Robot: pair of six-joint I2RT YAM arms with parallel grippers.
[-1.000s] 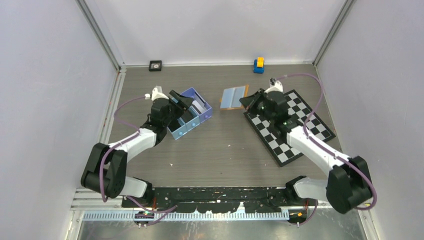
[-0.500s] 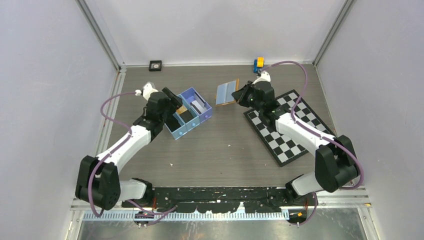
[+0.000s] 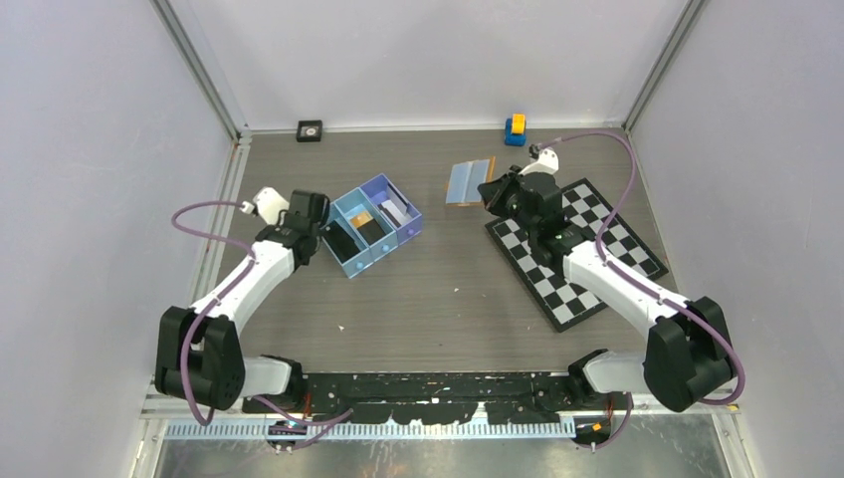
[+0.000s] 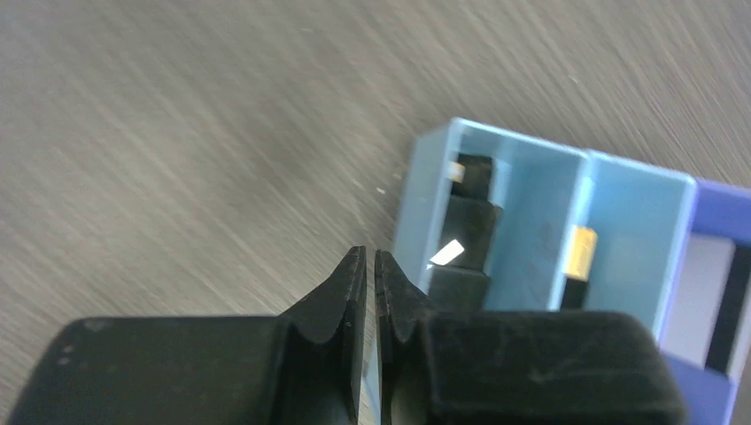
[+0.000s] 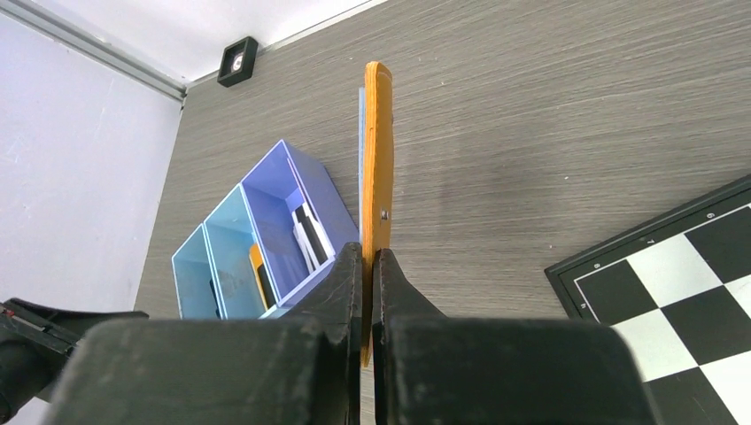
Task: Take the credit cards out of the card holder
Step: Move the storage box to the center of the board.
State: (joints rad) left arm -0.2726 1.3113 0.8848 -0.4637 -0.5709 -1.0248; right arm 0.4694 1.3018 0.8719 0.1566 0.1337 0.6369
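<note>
The orange card holder (image 3: 470, 182) hangs above the back middle of the table, with my right gripper (image 3: 490, 190) shut on its near edge. From the right wrist it stands edge-on (image 5: 377, 150) between the fingers of that gripper (image 5: 367, 252), and a pale blue card edge (image 5: 361, 115) shows on its left side. My left gripper (image 3: 316, 221) sits at the left end of the blue tray (image 3: 336, 261). Its jaws (image 4: 365, 252) stand almost together, with nothing between them. Cards lie in the tray compartments: white and dark ones (image 3: 393, 211) in the purple one.
A chessboard (image 3: 582, 254) lies under my right arm. A blue and yellow toy (image 3: 515, 129) and a small black square (image 3: 310, 130) sit by the back wall. The tray (image 4: 540, 190) also holds an orange-topped card (image 4: 582, 248) and a dark one (image 4: 465, 221).
My left gripper has pulled back to the left from over the tray and closed its jaws. The right gripper has shifted with the card holder, which now looks narrower from above.
</note>
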